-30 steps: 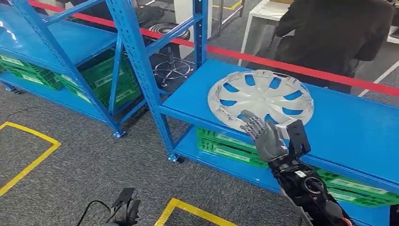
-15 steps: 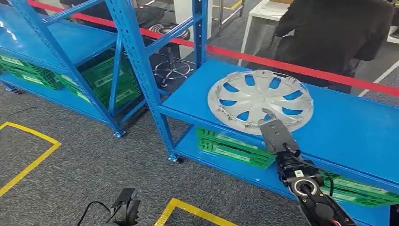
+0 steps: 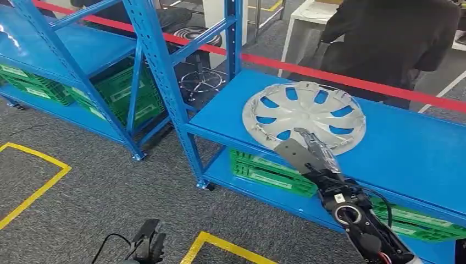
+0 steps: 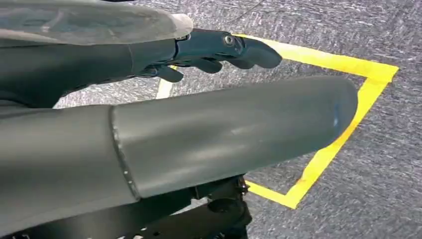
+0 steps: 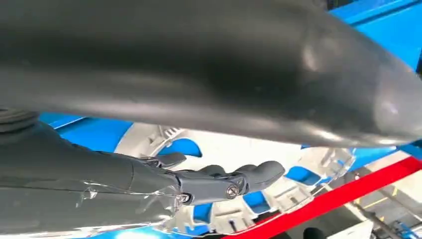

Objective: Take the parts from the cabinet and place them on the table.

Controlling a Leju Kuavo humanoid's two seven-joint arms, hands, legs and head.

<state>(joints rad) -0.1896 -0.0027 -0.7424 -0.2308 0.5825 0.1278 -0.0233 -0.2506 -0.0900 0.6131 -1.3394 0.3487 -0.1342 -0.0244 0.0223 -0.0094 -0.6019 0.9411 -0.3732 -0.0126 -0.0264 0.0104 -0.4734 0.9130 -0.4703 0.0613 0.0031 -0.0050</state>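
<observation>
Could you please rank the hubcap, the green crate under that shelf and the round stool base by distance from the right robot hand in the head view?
1. Hubcap: on the shelf, at the right robot hand.
2. Green crate: lower shelf, just below.
3. Stool base: on the floor behind the rack.

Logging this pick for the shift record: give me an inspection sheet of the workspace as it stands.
Surface: blue shelf, bare around the part.
Job's things: silver hubcap lies flat on the shelf.
Clutter: green crates on the lower shelf.
Hands: right hand over the hubcap's near rim, grip unclear; left hand hangs over the floor, holding nothing.
Cables: black cable on the carpet.
Surroundings: person in dark clothes behind red tape; yellow floor marks.
</observation>
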